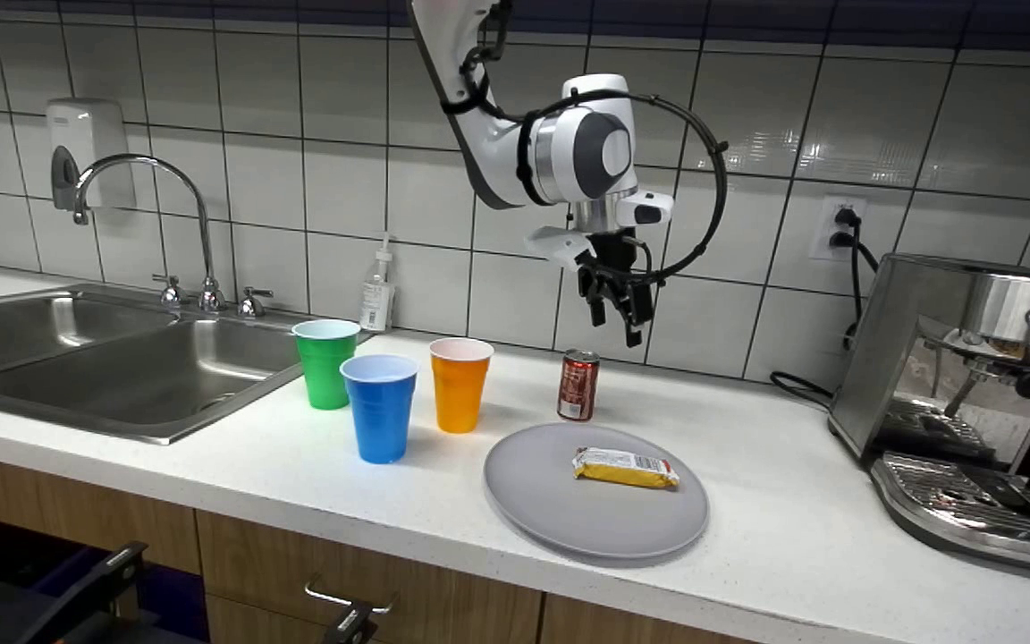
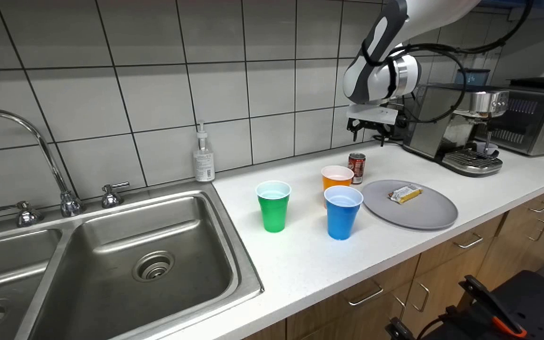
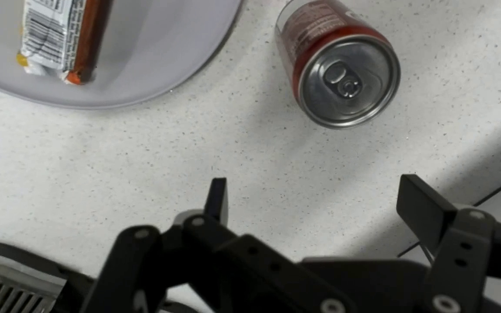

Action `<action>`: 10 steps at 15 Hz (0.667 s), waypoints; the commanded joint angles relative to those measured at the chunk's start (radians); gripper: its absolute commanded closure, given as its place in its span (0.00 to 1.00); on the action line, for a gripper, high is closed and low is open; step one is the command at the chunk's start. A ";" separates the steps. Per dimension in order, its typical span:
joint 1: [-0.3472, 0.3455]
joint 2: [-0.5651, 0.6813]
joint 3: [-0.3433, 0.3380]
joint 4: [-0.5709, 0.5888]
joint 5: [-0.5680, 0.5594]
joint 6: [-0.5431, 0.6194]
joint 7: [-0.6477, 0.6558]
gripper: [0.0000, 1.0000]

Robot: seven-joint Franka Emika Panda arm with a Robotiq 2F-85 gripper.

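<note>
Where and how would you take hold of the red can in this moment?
Probably around the upper side wall of the red can, from straight above with the jaws straddling it: its body is round, it stands upright, and nothing covers its lid. The open gripper points downward, which suits that approach.

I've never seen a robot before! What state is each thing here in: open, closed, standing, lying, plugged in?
Gripper: open, holding nothing
Red can: upright, looks unopened
Snack bar: wrapped, lying on the plate
Plate: lying flat
Green cup: upright
Blue cup: upright
Orange cup: upright
Soap bottle: upright
Faucet: no water running
Drawer: closed
Power plugs: plugged in
Coffee machine: on or off, cannot tell
</note>
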State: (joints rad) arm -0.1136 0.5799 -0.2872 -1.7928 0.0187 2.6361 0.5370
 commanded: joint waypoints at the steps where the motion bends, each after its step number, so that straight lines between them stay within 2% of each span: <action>1: -0.035 -0.088 0.022 -0.094 0.021 0.012 -0.128 0.00; 5: -0.050 -0.136 0.017 -0.152 0.028 0.006 -0.166 0.00; 10: -0.058 -0.189 0.002 -0.229 0.050 -0.008 -0.142 0.00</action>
State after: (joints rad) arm -0.1596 0.4582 -0.2880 -1.9480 0.0409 2.6361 0.4119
